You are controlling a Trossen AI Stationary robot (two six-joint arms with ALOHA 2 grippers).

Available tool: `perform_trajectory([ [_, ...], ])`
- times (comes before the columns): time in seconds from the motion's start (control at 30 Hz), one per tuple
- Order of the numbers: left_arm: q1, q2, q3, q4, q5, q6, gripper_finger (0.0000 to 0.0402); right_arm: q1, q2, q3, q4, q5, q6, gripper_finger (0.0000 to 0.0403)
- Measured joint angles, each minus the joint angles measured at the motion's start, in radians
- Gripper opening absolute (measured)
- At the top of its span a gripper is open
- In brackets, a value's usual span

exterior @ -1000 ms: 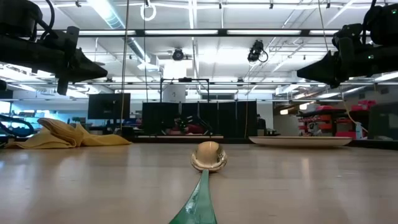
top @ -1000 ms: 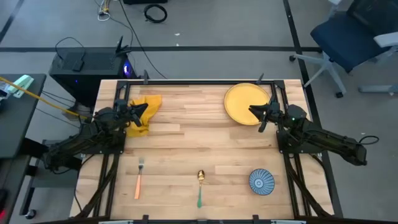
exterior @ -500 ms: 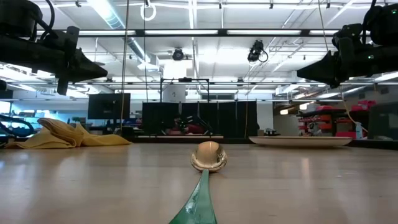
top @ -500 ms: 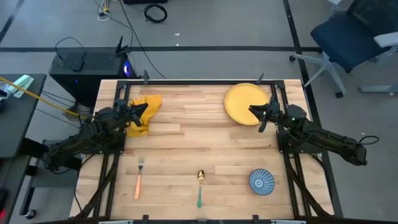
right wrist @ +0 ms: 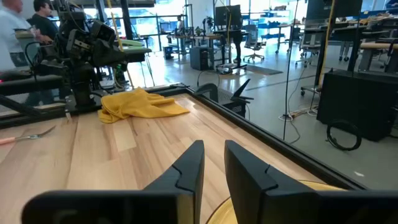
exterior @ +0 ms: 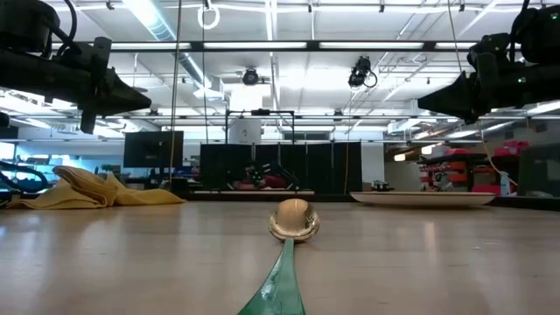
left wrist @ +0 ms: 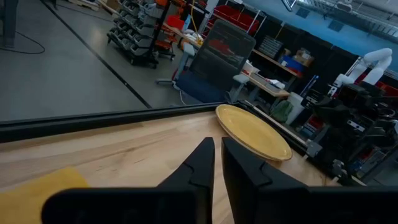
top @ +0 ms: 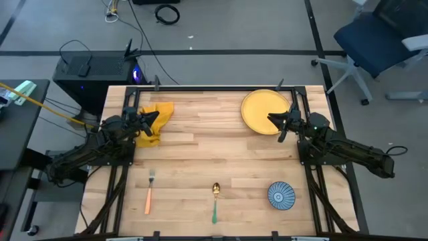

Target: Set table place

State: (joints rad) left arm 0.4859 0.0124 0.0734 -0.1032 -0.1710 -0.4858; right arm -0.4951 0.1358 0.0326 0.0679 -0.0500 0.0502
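Table [top: 221, 154] — your light wooden butcher-block top with its black frame — fills the middle of the high view, and everything for the place setting lies spread across it. Toward 12 o'clock, a little to the right, you have the yellow plate [top: 259, 110] near the far edge; toward 10 o'clock, the crumpled yellow napkin [top: 156, 119]. Along the near edge sit the fork [top: 149, 192] with its orange handle at 7 o'clock, the spoon [top: 215, 201] with its green handle at 6 o'clock, and the blue patterned bowl [top: 281, 195] at 5 o'clock, each well apart from the others. Your left gripper [top: 151, 121] hangs over the napkin's edge at 9 o'clock — clear above the wood in the low view — with its fingers [left wrist: 200, 163] nearly together, only a narrow slit between them, holding nothing. Your right gripper [top: 274, 120] hovers over the near rim of the plate at 2 o'clock, its fingers [right wrist: 191, 163] likewise a thin gap apart and empty. Beyond the table, the right wrist view shows people at the edge of the room.
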Motion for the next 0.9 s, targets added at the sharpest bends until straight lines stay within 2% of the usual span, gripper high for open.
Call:
perform_trajectory([
  [0.3, 0.0, 0.0, 0.0, 0.001, 0.0, 0.0, 0.0034, 0.0, 0.0, 0.0, 0.0, 0.0, -0.058, 0.007],
  [0.43, 0.0, 0.0, 0.0, 0.002, 0.0, -0.013, 0.004, 0.0, 0.0, 0.0, 0.0, 0.0, -0.024, 0.007],
  [0.57, 0.0, 0.0, 0.0, 0.002, 0.001, -0.219, 0.0038, 0.0, 0.0, 0.0, 0.009, 0.0, 0.046, 0.007],
  [0.63, 0.0, 0.0, 0.0, 0.002, 0.0, -0.324, 0.0036, 0.0, 0.0, 0.0, 0.038, 0.0, 0.138, 0.007],
  [0.7, 0.0, 0.0, 0.0, 0.002, 0.0, -0.385, 0.0033, 0.0, 0.0, 0.0, 0.092, 0.0, 0.306, 0.007],
  [0.83, 0.0, 0.0, 0.0, 0.002, 0.0, -0.42, 0.003, 0.0, 0.0, 0.0, 0.25, 0.0, 0.725, 0.007],
  [0.9, 0.0, 0.0, 0.0, 0.002, 0.0, -0.42, 0.0031, 0.0, 0.0, 0.0, 0.331, 0.001, 0.844, 0.007],
])
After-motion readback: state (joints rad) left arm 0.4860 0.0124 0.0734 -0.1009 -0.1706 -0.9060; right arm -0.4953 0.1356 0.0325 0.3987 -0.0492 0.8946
